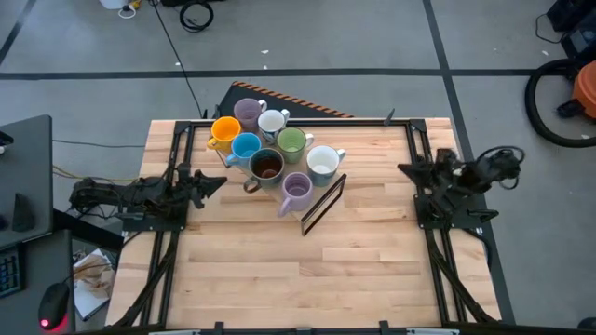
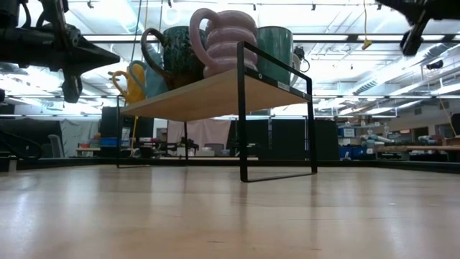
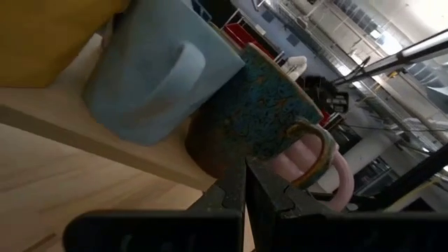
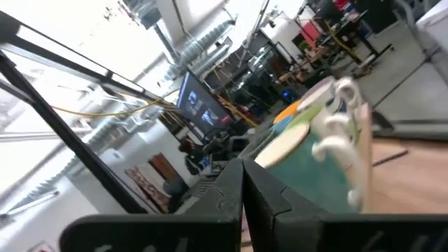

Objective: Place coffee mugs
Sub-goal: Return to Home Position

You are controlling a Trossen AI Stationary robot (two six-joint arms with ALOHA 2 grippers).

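Eight mugs stand bunched on a small raised wooden shelf (image 1: 328,193) with a black frame. They are orange (image 1: 225,131), light blue (image 1: 246,147), speckled blue-green, green (image 1: 291,141), white (image 1: 322,161), a patterned white one (image 1: 272,121) and two lavender (image 1: 248,112) (image 1: 296,189). My left gripper (image 1: 222,182) hovers just left of the shelf with its fingers shut; in its wrist view (image 3: 245,183) it points at the speckled blue-green mug (image 3: 262,119). My right gripper (image 1: 402,168) is shut and empty at the table's right, facing the mugs (image 4: 243,183).
The shelf stands on thin black legs (image 2: 243,122) over the table's middle-far part, with open space beneath it. Bare wooden table (image 1: 307,279) stretches from the shelf to the near edge. Both arm bases sit at the table's left and right edges.
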